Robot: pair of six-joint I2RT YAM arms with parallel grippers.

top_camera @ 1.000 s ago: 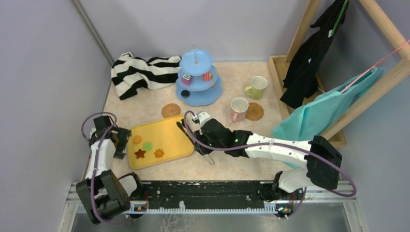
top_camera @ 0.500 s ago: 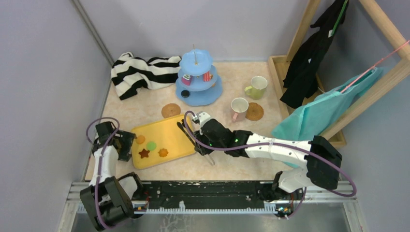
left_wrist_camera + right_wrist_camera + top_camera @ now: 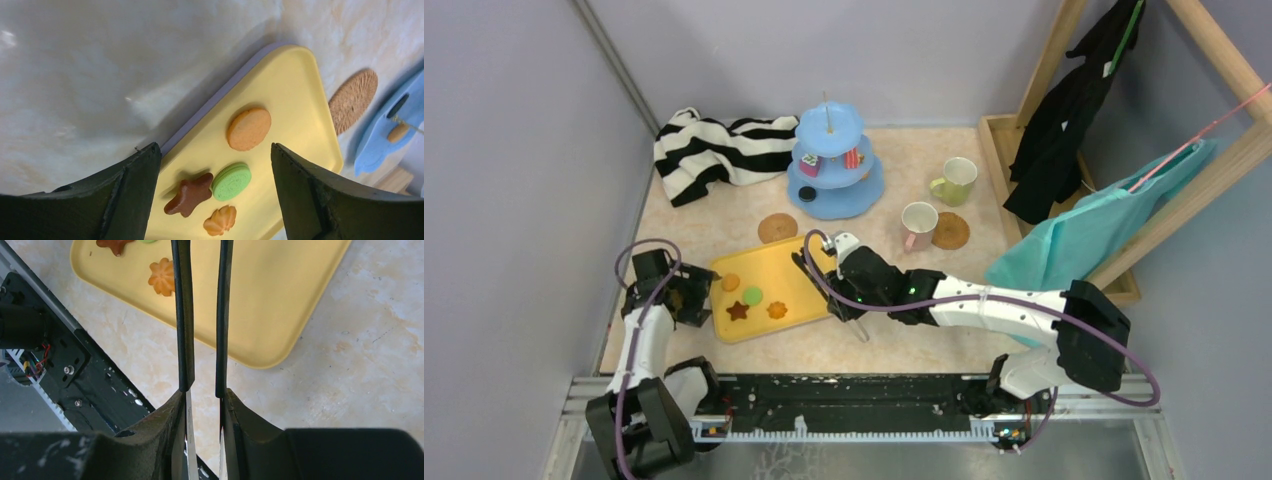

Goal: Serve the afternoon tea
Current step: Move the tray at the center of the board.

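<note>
Partly done: clamps tongs (image 3: pixel 182 315) in the right gripper (image 3: pixel 202 395) above the yellow tray (image 3: pixel 295 100), spreads the left gripper (image 3: pixel 215 150) wide at its rim, leaves four cookies (image 3: pixel 231 181) just ahead, not yet on the blue stand (image 3: pixel 834 195).

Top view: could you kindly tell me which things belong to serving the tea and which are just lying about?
For the job: tray, cookies, stand, pink-handled cup, green cup, left coaster, right coaster, tongs.
Lying about: striped cloth, black garment, teal cloth.
</note>
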